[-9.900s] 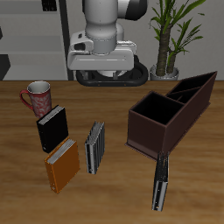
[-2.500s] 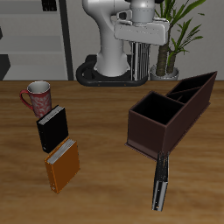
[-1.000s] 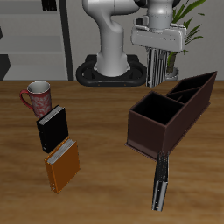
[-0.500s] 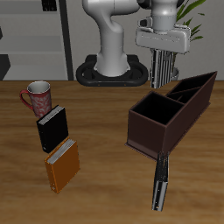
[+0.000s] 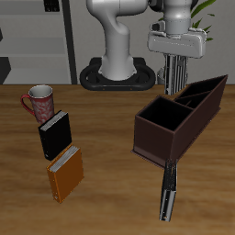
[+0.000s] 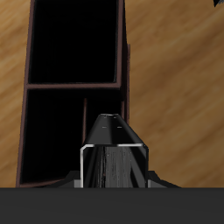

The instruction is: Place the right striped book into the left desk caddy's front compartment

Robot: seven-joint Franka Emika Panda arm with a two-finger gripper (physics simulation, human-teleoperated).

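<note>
Overhead, the gripper (image 5: 178, 62) hangs in the air near the table's back edge, closed on the right striped book (image 5: 176, 73), which dangles upright with its stripes running vertically below the jaws. Compared with a moment ago, the arm has shifted the book only slightly to the right, still just behind the left desk caddy (image 5: 181, 116), and the place on the table where the book lay beside the orange book (image 5: 65, 173) is still bare. The caddy sits angled on the table (image 5: 110, 193), its big square front compartment (image 5: 162, 117) at the end nearer the table's front edge. The longer striped book (image 5: 167, 190) leans by that end, untouched. The black book (image 5: 54, 134) and the mug (image 5: 39, 103) keep their places towards the far side of the table.

From the wrist, the book (image 6: 114, 156) fills the space between the jaws, its dark rounded edge pointing down at the caddy (image 6: 125, 87). Two dark openings split by a divider lie beyond it; I cannot tell from this view alone which is the front compartment. The book's edge appears over the caddy's small narrow opening rather than over its wall.

By my reading, the transport is mostly done; a lowering remains.
</note>
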